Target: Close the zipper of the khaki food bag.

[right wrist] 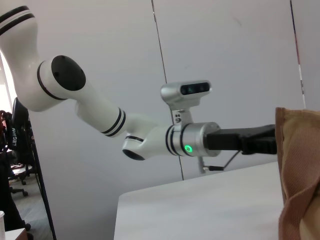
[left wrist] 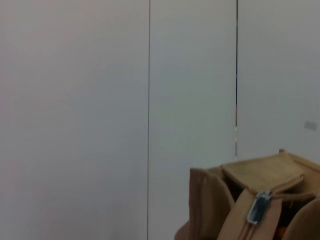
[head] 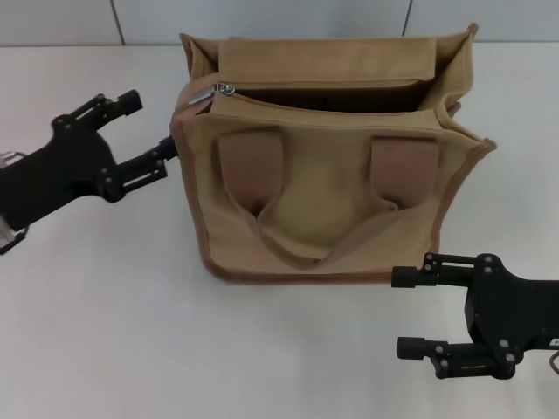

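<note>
bag: khaki food bag (head: 327, 188) gaping, zipper (head: 225, 89) pull at 11 o'clock corner
left gripper (head: 148, 135): released, beside bag; pinch pull, drag toward 3 o'clock
right gripper (head: 410, 312): released, 5 o'clock; brace bag

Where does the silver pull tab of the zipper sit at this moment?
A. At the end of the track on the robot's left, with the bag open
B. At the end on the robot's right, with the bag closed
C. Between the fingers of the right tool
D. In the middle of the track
A: in the head view the pull tab sits at the left end of the zipper, and the khaki food bag gapes open to its right.
</note>
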